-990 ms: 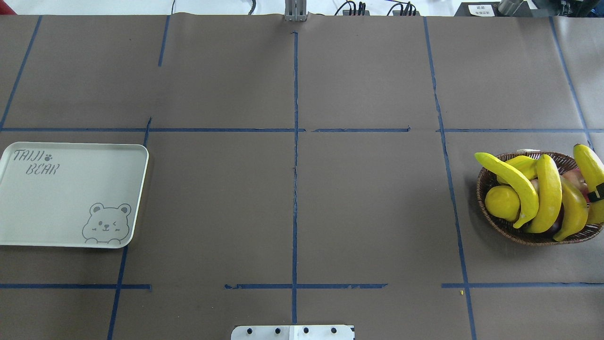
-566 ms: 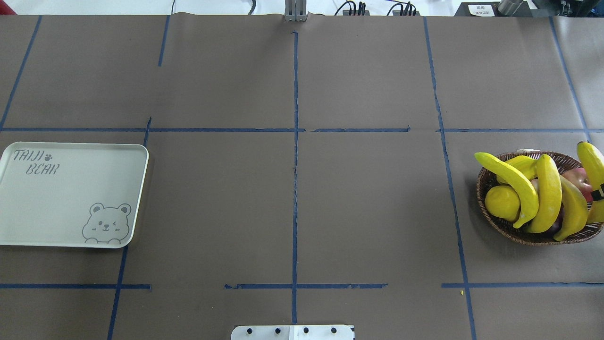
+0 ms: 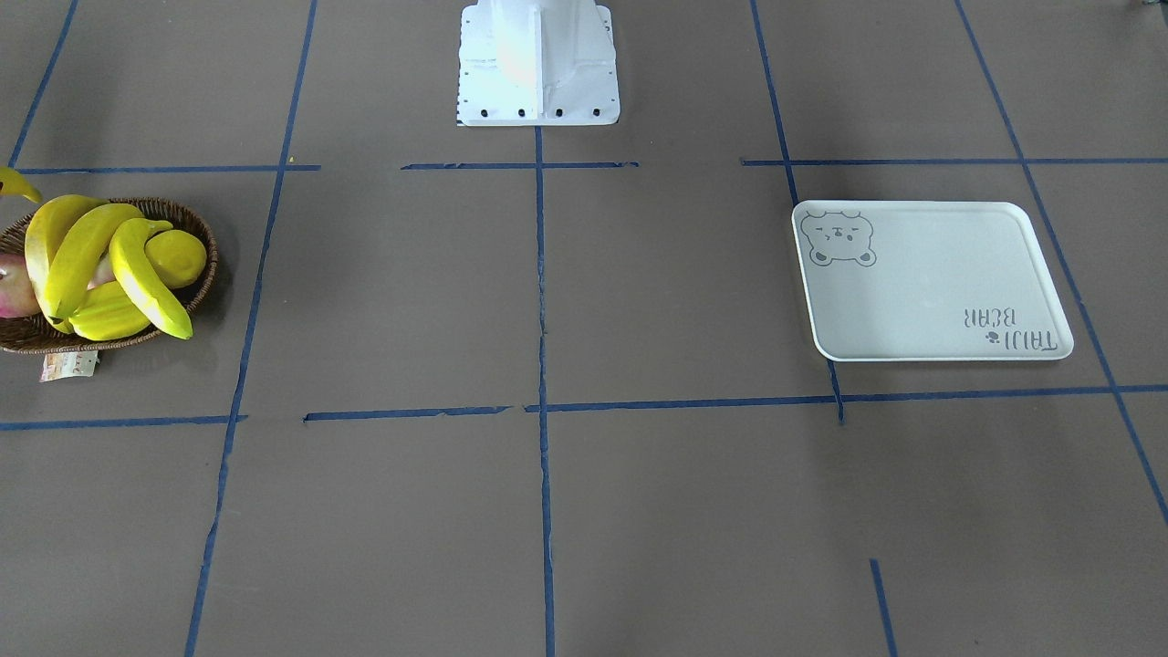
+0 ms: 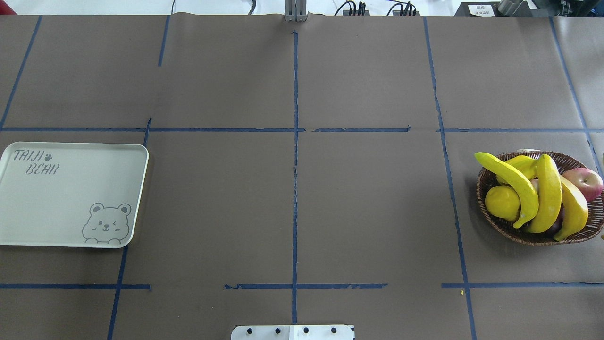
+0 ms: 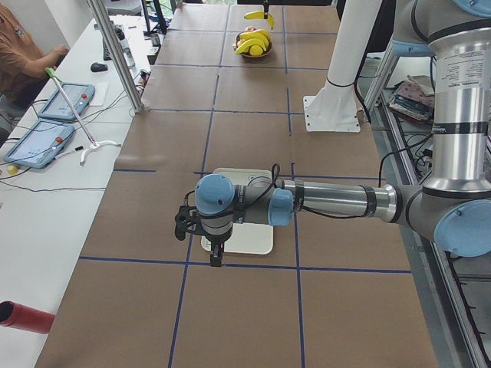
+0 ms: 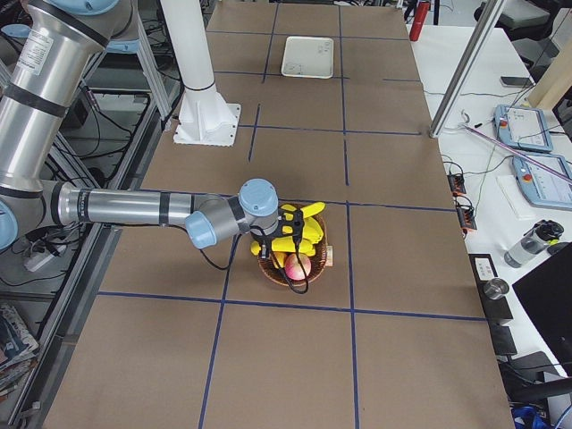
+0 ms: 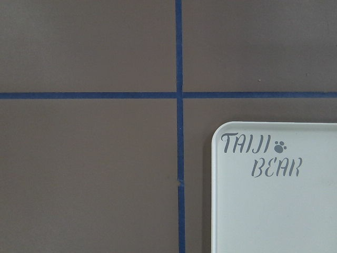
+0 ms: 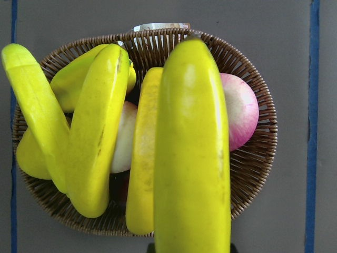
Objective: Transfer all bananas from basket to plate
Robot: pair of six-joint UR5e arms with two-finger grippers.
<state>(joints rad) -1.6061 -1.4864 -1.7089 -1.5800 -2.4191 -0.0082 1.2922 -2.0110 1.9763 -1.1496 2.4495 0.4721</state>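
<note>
The plate (image 4: pixel 71 189) holds nothing yet: the right gripper (image 6: pixel 288 234) is clamped on one banana (image 8: pixel 192 158) above the basket (image 4: pixel 514 233), three bananas (image 4: pixel 549 193) lie inside it, and the left gripper (image 5: pixel 215 257), whose jaws cannot be read, hangs near the plate's corner.

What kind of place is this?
Probably a robotics lab: the left arm and the right arm, holding a banana, reach over a table gridded with blue tape; control tablets lie on a side desk.
</note>
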